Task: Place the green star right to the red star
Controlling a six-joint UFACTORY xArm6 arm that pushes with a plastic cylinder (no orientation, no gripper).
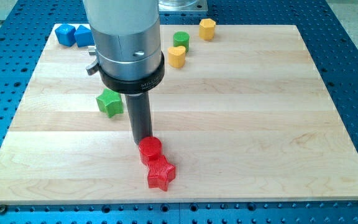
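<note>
Rod-shaped, jawless and holding nothing, the end effector's tip (143, 140) touches the red cylinder (150, 149) at its 11 o'clock, green star (109, 102) apart, collar lettering unreadable.

There is a single view, looking down at a slant from in front of and above the pale wooden desk (278, 93), near enough that the board fills nearly the whole frame, with blue perforated metal base (353, 37) showing round its edges. The far edge sits at the view's top, the near edge at the bottom. The silver and black arm column (124, 37) comes down from the top, cut off by the frame.
</note>
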